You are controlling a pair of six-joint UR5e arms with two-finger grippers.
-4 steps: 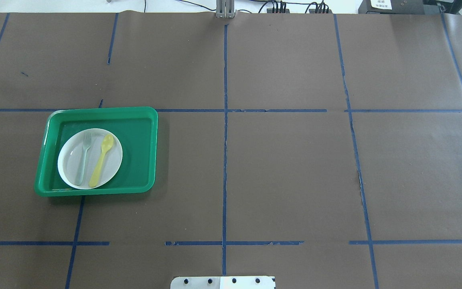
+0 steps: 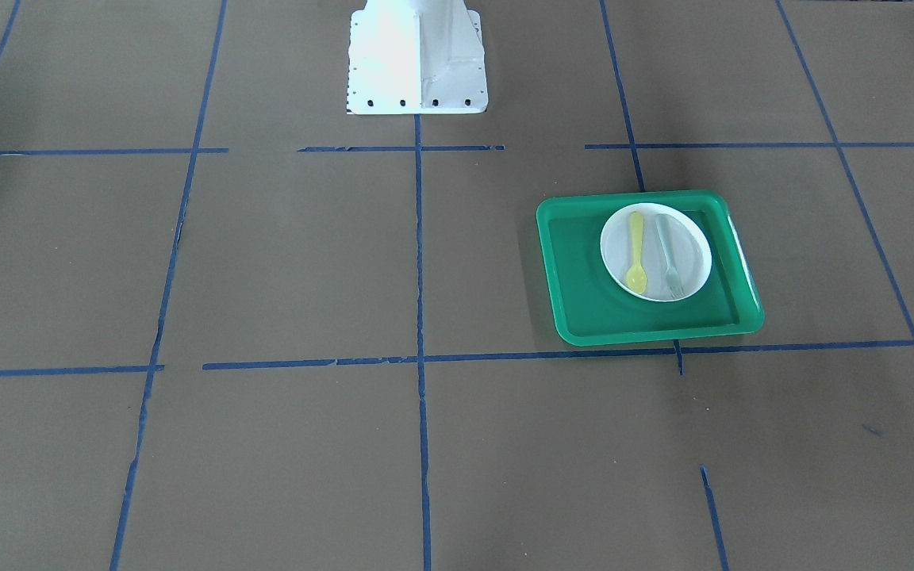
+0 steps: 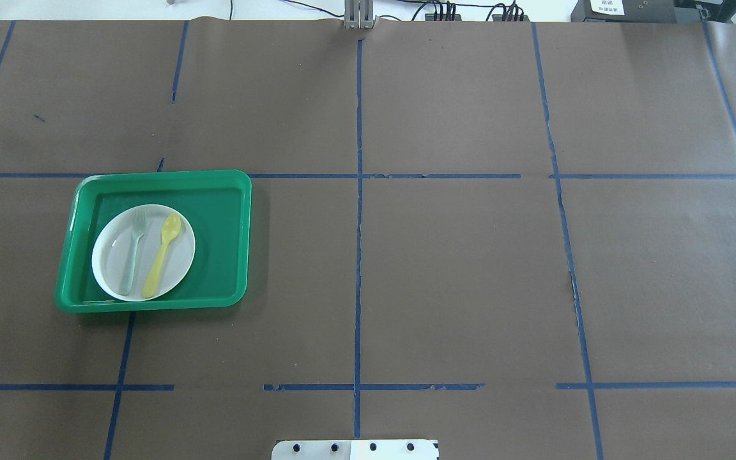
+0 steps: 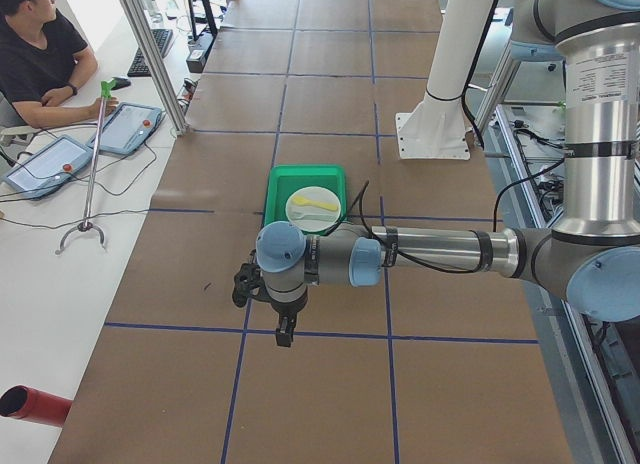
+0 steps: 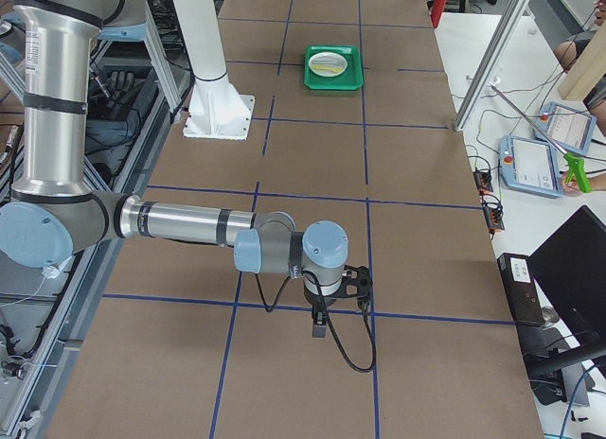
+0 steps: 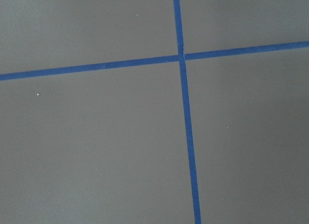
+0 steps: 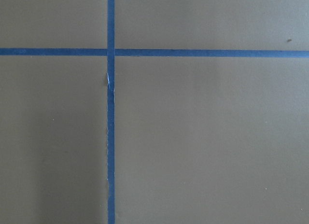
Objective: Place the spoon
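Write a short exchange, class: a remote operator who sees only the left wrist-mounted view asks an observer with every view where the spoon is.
Operator: I see only brown paper and a blue tape cross. Where is the spoon?
Observer: The spoon lies on a white plate inside a green tray.
Operator: Is my claw close to it?
Observer: No. The left claw hangs over the paper, well apart from the tray.
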